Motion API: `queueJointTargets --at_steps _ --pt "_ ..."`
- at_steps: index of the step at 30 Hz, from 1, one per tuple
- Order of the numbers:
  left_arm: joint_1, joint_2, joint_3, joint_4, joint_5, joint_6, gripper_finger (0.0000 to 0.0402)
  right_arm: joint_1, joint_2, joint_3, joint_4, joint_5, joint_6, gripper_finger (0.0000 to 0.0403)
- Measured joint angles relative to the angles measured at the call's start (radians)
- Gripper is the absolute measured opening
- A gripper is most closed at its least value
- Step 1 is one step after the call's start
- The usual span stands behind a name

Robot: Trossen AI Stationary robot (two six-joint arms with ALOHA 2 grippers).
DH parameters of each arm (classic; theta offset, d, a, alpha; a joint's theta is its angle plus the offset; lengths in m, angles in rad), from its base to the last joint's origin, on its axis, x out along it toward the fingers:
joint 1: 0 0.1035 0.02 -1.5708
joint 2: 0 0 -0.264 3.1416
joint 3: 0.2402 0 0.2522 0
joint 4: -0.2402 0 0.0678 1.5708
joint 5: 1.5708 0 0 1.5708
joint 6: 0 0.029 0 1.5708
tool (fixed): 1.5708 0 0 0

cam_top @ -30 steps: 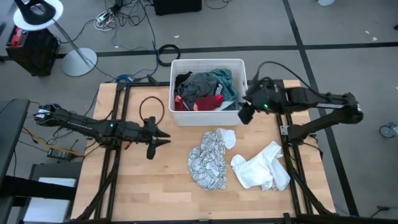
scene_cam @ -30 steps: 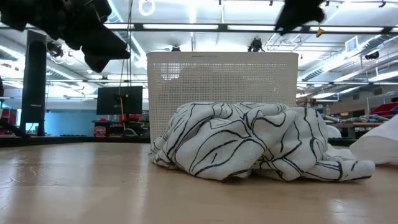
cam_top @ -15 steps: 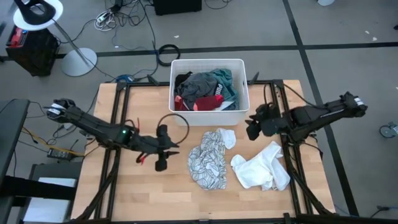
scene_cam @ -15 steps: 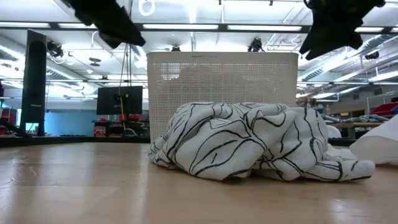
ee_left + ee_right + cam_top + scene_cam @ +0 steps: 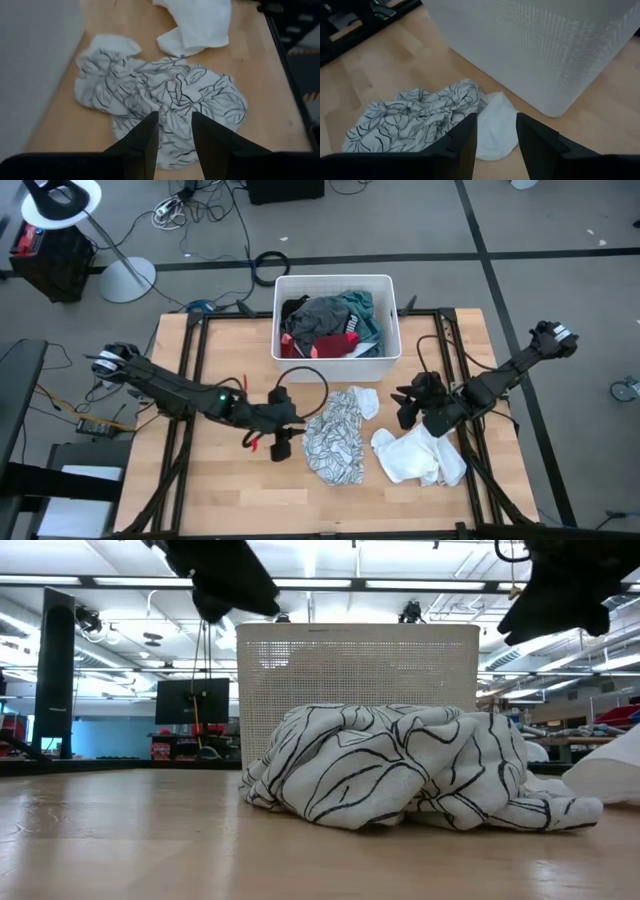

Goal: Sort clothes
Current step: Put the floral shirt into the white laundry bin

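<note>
Left jaws (image 5: pixel 172 131) apart, empty, hanging above the near edge of the white-patterned piece (image 5: pixel 335 437) on the tabletop (image 5: pixel 220 480). Right jaws (image 5: pixel 496 131) also apart, empty, off the surface, between that piece and the plain white garment (image 5: pixel 420 448), which lies just beside it. Farther back, the white bin (image 5: pixel 335 365) holds the other clothes (image 5: pixel 330 325): grey, teal, black and red pieces heaped together.

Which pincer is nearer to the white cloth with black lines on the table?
Left. The left pincer hovers right beside the patterned cloth, at its edge. The right pincer is farther off, on its other side, above the plain white cloth.
</note>
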Motion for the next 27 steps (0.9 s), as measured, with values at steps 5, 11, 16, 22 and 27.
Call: queueJointTargets --at_steps 5,11,16,22,27 --pt "0.040 0.103 0.019 0.026 0.066 -0.148 0.0121 0.043 0.001 -0.004 -0.001 0.072 0.008 0.0137" --pt "0.087 0.240 0.086 0.029 0.152 -0.211 0.0121 0.061 -0.021 -0.004 -0.002 0.090 -0.010 0.0137" --pt "0.116 0.353 0.170 0.012 0.192 -0.213 0.0121 0.062 -0.036 -0.004 -0.002 0.092 -0.018 0.0134" --pt "0.138 0.485 0.266 -0.073 0.244 -0.192 0.0121 0.069 -0.040 -0.004 0.015 0.091 -0.018 0.0133" --pt "0.141 0.547 0.284 -0.104 0.219 -0.154 0.0084 0.109 -0.038 -0.004 0.049 0.094 -0.019 0.0131"
